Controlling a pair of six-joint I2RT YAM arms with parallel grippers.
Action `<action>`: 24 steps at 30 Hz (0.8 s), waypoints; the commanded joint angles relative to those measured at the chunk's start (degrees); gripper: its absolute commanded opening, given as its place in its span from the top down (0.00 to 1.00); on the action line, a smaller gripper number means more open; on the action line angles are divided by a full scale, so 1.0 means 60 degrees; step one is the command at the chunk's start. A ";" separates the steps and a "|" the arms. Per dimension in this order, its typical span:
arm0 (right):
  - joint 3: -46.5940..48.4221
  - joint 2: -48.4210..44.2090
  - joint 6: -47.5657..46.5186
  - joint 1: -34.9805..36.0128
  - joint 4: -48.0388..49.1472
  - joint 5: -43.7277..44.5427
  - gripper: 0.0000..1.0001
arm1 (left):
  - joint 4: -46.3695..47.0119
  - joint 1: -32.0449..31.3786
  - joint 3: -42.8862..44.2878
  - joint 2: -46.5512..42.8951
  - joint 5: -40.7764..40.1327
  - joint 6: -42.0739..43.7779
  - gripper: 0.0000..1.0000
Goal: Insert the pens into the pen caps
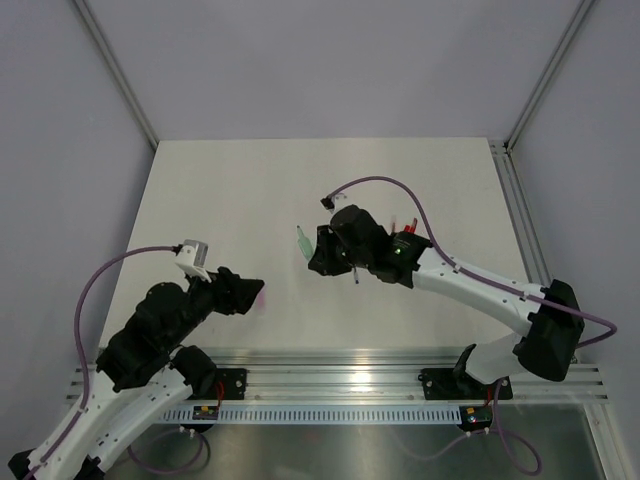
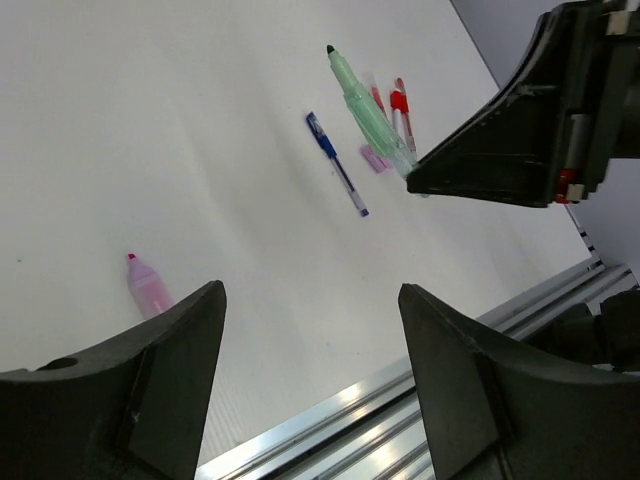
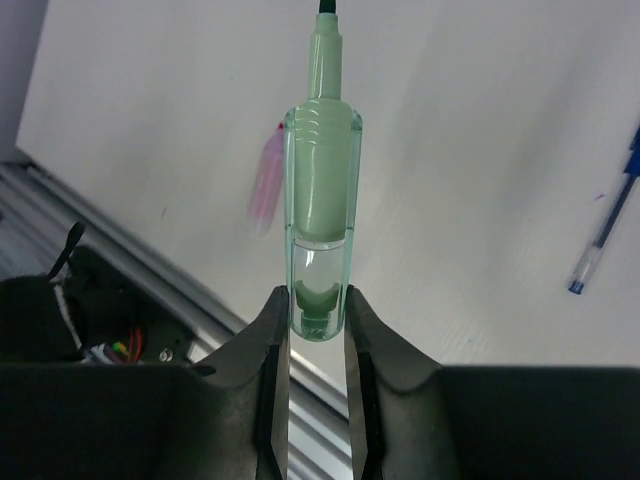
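Currently held: the green pen [image 3: 320, 180], pinched at its clear rear end by the right fingers [image 3: 272, 350]. They are drawn in until only the barrel keeps them apart, and its dark tip points to the top of the right wrist frame.
Left fingers [image 2: 165, 380]: spread wide with nothing between them, at the bottom of the left wrist frame over bare counter [image 2: 150, 120].
Green pen, place: centre of the top frame, just left of the right wrist, and it seems raised off the counter.
Blue pen [image 2: 337, 163]: lying flat, upper middle of the left wrist frame.
Red pens [image 2: 400, 105]: side by side at upper right, just beyond the green pen.
Pink piece [image 2: 148, 285]: short and stubby, at middle left just ahead of the left fingers. Whether it is a cap or a short marker cannot be told.
Lilac bit [image 2: 375, 158]: tiny, between the blue pen and the green one, too small to name.
Count: one green pen, one blue, three red, one pink piece, one lilac bit.
Handling, judged: all are light, stiff, smooth plastic. A thin barrel held at one end will likely swivel, so a hold nearer the middle, leaving the tip free, looks steadier. A stubby round piece may roll or squirt out, so it is better taken across its thick middle with the mouth left clear.
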 commanded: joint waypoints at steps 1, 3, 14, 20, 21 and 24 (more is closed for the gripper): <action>-0.0609 -0.0698 0.0132 0.0079 -0.0448 -0.1495 0.87 | 0.1431 0.0033 -0.0557 0.0250 0.1127 -0.0536 0.28; -0.0625 -0.1225 0.0147 0.0080 -0.0754 -0.1758 0.88 | 0.1712 0.0018 -0.0675 0.0571 0.1652 -0.0552 0.30; -0.1356 -0.2326 0.0557 0.0767 -0.0875 -0.1102 0.91 | 0.5534 0.0004 -0.1889 0.1699 0.2460 -0.2572 0.26; -0.1386 -0.2224 0.0572 0.1265 -0.0596 -0.0749 0.91 | 0.6839 -0.0025 -0.2257 0.2359 0.2344 -0.3291 0.30; -0.1357 -0.2166 0.0557 0.1310 -0.0581 -0.0734 0.91 | 0.6971 -0.0040 -0.2257 0.2418 0.2343 -0.3335 0.32; -0.1386 -0.2165 0.0528 0.1485 -0.0493 -0.0252 0.91 | 0.7089 -0.0142 -0.2257 0.2653 0.2402 -0.3335 0.42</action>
